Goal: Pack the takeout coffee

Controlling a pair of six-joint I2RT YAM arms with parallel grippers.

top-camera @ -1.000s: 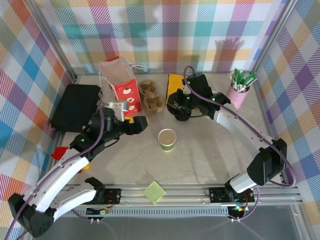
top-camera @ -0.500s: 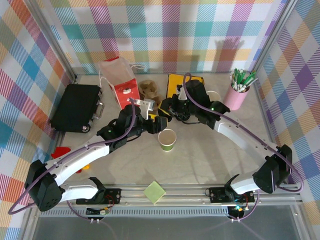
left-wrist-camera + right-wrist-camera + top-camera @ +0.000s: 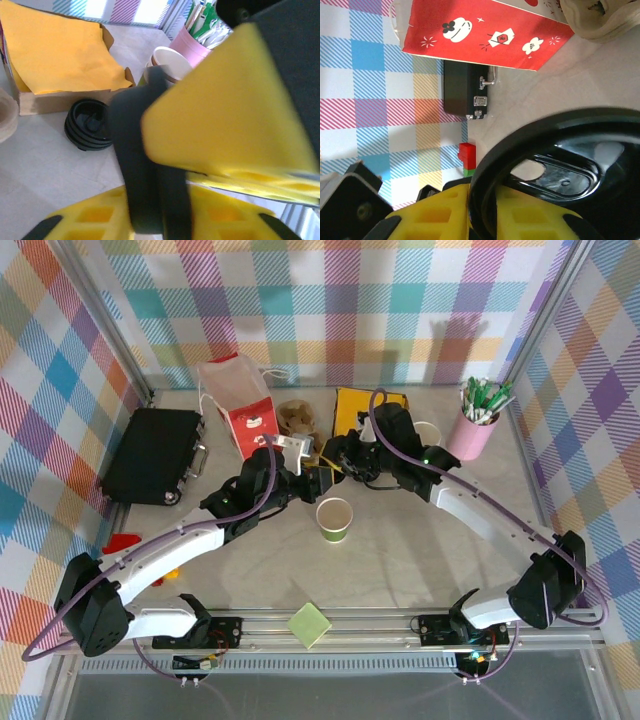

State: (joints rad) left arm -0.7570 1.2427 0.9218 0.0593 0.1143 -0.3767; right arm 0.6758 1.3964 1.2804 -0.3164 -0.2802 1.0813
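Small green paper cup (image 3: 334,520) stands upright near the middle of the desk (image 3: 410,540). Its mouth is open, its cream inside shows, and it has no lid on it. Just behind it, raised above the desk, the two claws meet tip to tip at a round black plastic lid (image 3: 145,175).

The left claw (image 3: 322,477) is narrowed onto that lid. In the left wrist view the lid runs edge-on between its two yellow fingers (image 3: 225,115), pinched from both sides. The right claw (image 3: 343,460) reaches in from the opposite side. In the right wrist view the lid's rim runs between the two yellow fingers (image 3: 440,212), but I cannot tell whether that claw pinches the lid or only touches it.

Behind the claws a short stack of black lids (image 3: 89,131) sits on the desk, just beside a shallow cardboard box of yellow napkins (image 3: 60,55). To the right are a stack of lidless green cups (image 3: 428,432) and, just beside it, a pink cup of pens (image 3: 476,428). To the left, a brown pulp cup carrier (image 3: 298,422) sits next to an upright red paper bag (image 3: 250,418). A black hard case (image 3: 152,453) lies flat by the left wall.
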